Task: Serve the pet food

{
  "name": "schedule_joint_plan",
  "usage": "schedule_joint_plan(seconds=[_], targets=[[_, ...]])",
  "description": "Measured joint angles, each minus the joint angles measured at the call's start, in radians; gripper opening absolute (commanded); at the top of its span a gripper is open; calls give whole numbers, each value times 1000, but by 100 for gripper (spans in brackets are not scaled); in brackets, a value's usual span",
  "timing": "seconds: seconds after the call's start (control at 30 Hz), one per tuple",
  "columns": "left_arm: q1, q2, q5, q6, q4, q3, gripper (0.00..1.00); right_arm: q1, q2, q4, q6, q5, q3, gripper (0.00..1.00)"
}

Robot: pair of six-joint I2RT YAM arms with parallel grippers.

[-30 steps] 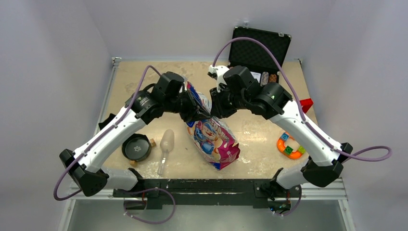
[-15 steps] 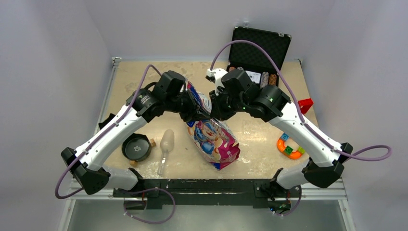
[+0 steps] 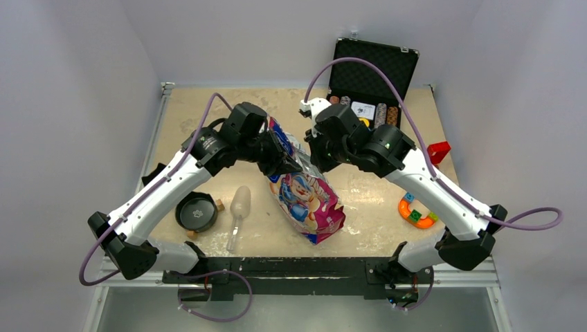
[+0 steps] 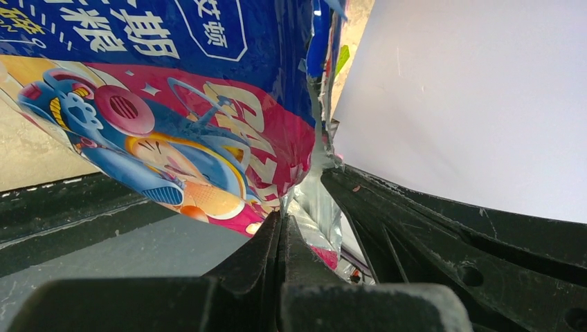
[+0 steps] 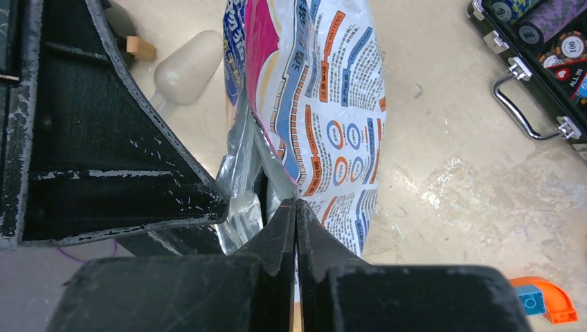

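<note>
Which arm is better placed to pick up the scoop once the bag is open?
Left, probably. The scoop and bowl lie left of the bag, beside the left arm; the right arm would have to cross the bag. Both the left gripper and right gripper pinch the bag's top.

White Chinese characters cross the blue band of the bag at upper left. Big letters on the pink below look like "CRAZ". The back's small print is unreadable.
</note>
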Motion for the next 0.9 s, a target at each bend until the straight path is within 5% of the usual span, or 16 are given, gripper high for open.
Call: schedule_joint_plan(seconds=[0.17, 0.4, 0.5, 0.7, 0.9], targets=[[0, -1, 7, 0, 21, -8, 2, 0, -29, 40, 9, -17, -39, 0], [6, -26, 21, -13, 118, -70, 38, 0, -47, 63, 21, -76, -45, 0], [9, -27, 22, -23, 129, -85, 44, 0, -48, 63, 21, -83, -45, 0], [13, -27, 22, -37, 162, -114, 31, 3, -49, 64, 27, -92, -45, 0], [12, -27, 29, -51, 211, -124, 1, 8, -50, 64, 27, -89, -45, 0]])
